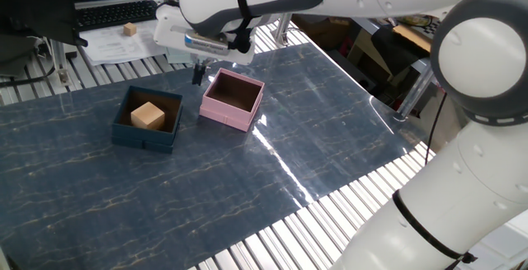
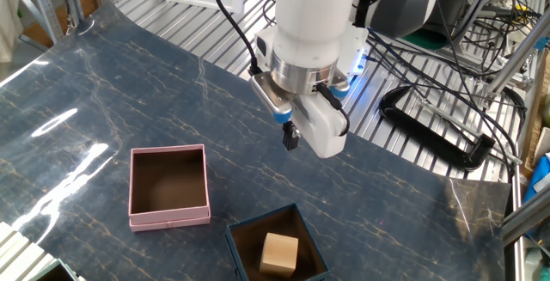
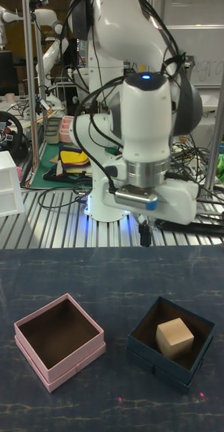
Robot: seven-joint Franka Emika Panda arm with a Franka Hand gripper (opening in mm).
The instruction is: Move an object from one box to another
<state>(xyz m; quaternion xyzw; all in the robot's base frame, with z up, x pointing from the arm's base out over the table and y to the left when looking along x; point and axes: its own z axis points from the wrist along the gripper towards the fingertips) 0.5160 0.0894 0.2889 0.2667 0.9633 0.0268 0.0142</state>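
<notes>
The tan wooden cube [image 1: 148, 115] [image 2: 279, 253] [image 3: 175, 337] rests inside the navy-blue box [image 1: 145, 138] [image 2: 233, 245] [image 3: 160, 370]. Beside it stands the pink box [image 1: 226, 115] [image 2: 169, 220] [image 3: 70, 373], whose dark brown inside holds nothing. My gripper [image 1: 198, 73] [image 2: 290, 137] [image 3: 145, 235] hangs above the mat behind the two boxes, roughly level with the gap between them. Its fingers are together, holding nothing, and it touches neither box.
A small tan block [image 1: 129, 29] lies on papers by a keyboard [image 1: 115, 11] beyond the mat. A white bin [image 3: 4, 182] stands on the slatted table at one side. A black cable loop [image 2: 434, 139] lies behind the arm's base.
</notes>
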